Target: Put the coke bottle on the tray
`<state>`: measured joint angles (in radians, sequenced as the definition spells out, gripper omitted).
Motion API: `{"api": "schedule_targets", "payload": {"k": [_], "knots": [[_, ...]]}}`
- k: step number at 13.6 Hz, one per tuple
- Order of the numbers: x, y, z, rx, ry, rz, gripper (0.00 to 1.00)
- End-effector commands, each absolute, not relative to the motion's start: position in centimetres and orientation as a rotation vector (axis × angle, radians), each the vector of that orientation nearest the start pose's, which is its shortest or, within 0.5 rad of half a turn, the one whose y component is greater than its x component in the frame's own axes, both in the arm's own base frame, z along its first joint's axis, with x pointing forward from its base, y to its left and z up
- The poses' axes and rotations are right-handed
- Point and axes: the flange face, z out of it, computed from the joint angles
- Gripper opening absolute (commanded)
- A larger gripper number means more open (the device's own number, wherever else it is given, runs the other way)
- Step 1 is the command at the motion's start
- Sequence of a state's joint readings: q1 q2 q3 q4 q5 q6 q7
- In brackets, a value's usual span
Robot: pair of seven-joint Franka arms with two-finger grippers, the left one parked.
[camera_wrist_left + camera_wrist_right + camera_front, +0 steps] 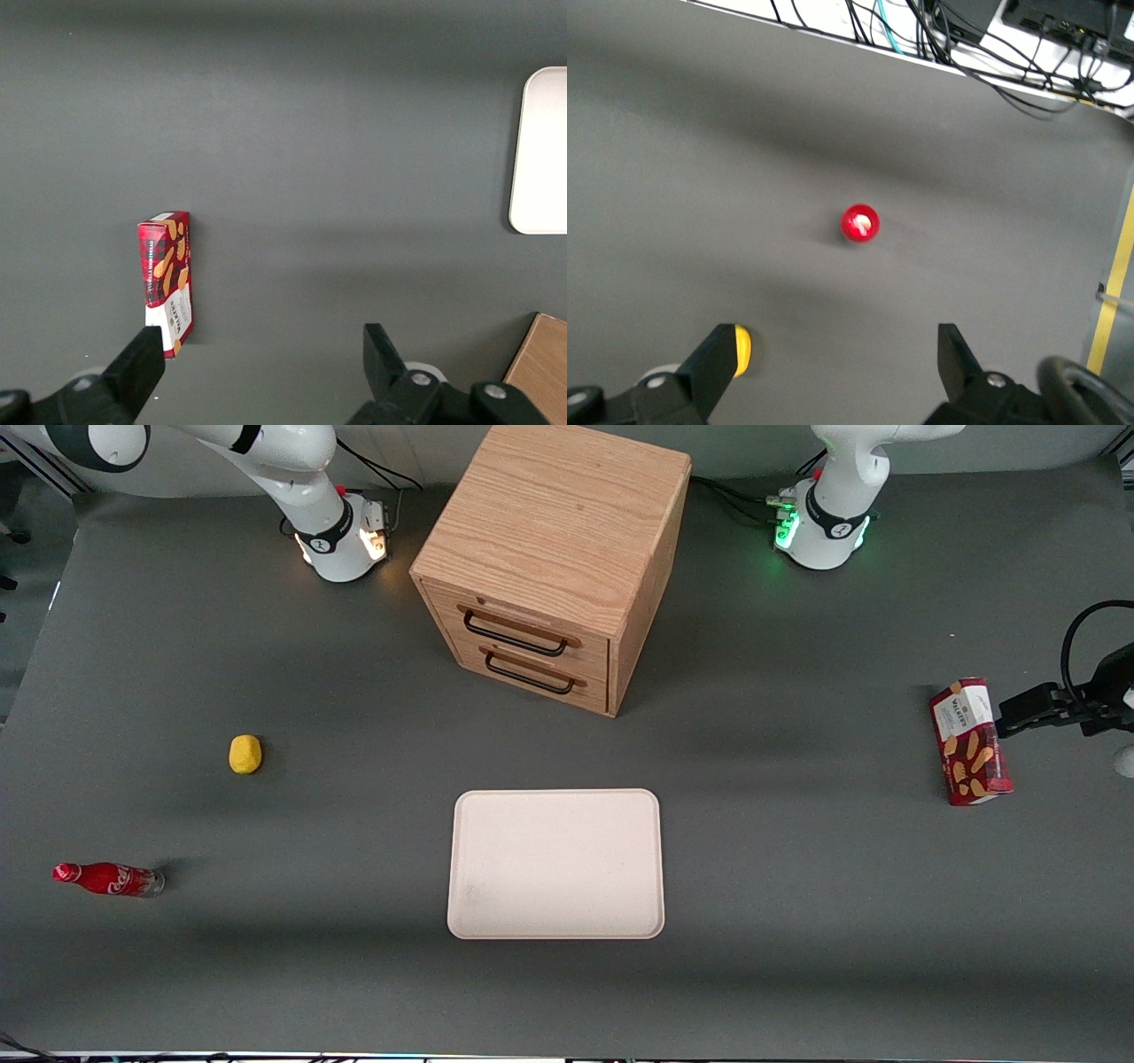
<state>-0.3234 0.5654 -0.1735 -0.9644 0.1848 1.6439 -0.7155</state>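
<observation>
One coke bottle (108, 879) stands upright on the dark grey table (797, 886) toward the working arm's end, slim, with a red cap, a red wrap with white script and a clear base; we see it well apart from the tray (556, 864). One rounded yellow lump (245, 754) sits farther from the front camera than the bottle. One pale cream tray, flat and rectangular with rounded corners and a low rim, holds nothing. One oak cabinet (554, 558) shows two drawers with dark handles. One red biscuit box (969, 742) lies toward the parked arm's end. Our gripper (837, 354) hangs above the bottle, its cap (860, 223) seen from overhead, fingers spread wide and holding nothing.
</observation>
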Motion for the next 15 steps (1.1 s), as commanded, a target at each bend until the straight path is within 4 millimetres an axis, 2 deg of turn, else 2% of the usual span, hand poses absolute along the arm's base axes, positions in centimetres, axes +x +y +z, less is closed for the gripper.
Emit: {"api": "schedule_targets", "payload": {"k": [1,4,9,12,15], "knots": [[67.7,-29.2,53.8,-3.085,-0.437,-0.268,1.00],[68.8,-29.4,49.6,-3.033,-0.413,-0.232,1.00],[69.5,-30.3,44.9,-3.031,-0.395,-0.151,1.00],[70.4,-31.1,41.6,-3.071,-0.457,-0.141,1.00],[71.2,-31.0,38.6,-3.090,-0.475,-0.125,1.00]]}}
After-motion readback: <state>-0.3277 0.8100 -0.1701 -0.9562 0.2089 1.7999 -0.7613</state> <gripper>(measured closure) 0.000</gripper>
